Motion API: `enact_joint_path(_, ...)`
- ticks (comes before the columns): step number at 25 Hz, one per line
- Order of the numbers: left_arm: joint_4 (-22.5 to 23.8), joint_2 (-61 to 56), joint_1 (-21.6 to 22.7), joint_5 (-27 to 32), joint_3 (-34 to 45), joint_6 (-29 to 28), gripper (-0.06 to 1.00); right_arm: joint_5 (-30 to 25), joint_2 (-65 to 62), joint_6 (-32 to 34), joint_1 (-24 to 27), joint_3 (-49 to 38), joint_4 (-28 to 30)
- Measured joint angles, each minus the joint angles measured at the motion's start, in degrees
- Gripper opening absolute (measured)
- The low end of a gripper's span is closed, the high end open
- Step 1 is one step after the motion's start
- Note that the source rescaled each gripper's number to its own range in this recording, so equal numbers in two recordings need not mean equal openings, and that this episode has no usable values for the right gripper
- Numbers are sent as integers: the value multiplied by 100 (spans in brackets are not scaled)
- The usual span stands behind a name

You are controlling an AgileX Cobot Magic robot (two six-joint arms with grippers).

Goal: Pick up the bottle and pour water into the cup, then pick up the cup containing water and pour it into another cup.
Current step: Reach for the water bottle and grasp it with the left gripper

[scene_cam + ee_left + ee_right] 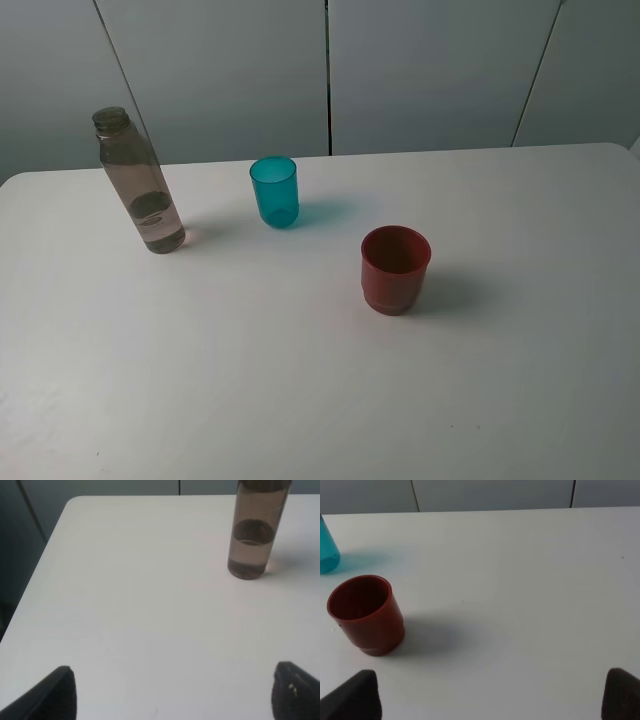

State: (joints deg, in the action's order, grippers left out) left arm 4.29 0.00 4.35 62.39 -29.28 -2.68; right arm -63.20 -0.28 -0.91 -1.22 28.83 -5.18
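table (300,400): white, items well apart | bottle (140,185): far left, upright, part full, uncapped | red cup (394,268): right of centre | teal cup (274,191): between them, further back | left gripper (175,692): fingers wide, empty, short of bottle | right gripper (490,695): wide, empty | judgement: straddle bottle mid-body, lift upright.

Brownish clear tint on bottle (140,190), plain. Translucent teal-blue on cup (274,191), plain. Opaque dark red on another cup (394,268). Plain white table (300,400), teal-tinged shadow beside cup. Pale grey wall (430,70) panels, dark seams. Black fingers on left gripper (172,680), black on right gripper (492,680) too.
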Motion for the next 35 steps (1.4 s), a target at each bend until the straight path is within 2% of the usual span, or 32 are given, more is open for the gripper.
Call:
enact_joint_path(23,-12,0,0,0,0,0,100,0,0,0,0,0,0)
enact_joint_path(29,-35,0,-121,-19,0,11,100,0,0,0,0,0,0)
enact_joint_path(31,-48,0,-121,-205,-64,83,100,0,0,0,0,0,0)
enact_joint_path(35,-143,170,-121,-1320,-127,197,100,0,0,0,0,0,0)
